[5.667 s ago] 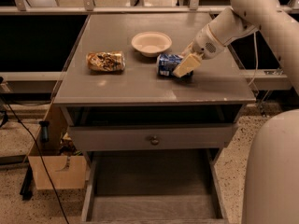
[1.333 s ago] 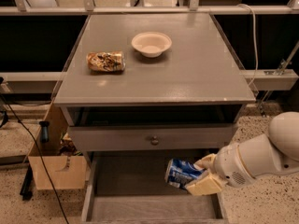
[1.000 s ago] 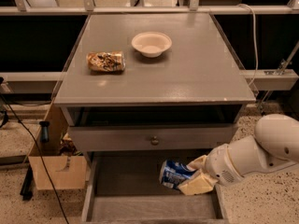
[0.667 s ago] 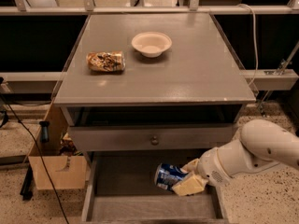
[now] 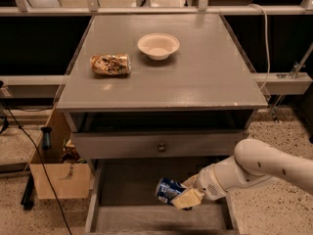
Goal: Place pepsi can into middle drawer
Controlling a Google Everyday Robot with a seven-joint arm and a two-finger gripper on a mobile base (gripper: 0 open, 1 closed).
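The pepsi can [image 5: 167,189], blue with white markings, lies on its side in my gripper [image 5: 184,194], which is shut on it. My white arm reaches in from the right. The can hangs just over the floor of the pulled-out middle drawer [image 5: 128,218], a wide shallow grey drawer below the cabinet. I cannot tell whether the can touches the drawer floor.
A grey drawer front with a small round knob [image 5: 161,147] sits above the open drawer. On the cabinet top [image 5: 205,77] lie a tan-and-brown patterned can [image 5: 110,64] on its side and a white bowl [image 5: 158,45]. A cardboard box [image 5: 54,173] stands at the left on the floor.
My gripper carried the pepsi can from the cabinet top down into the open drawer, and over the last second moved it leftward and slightly lower.
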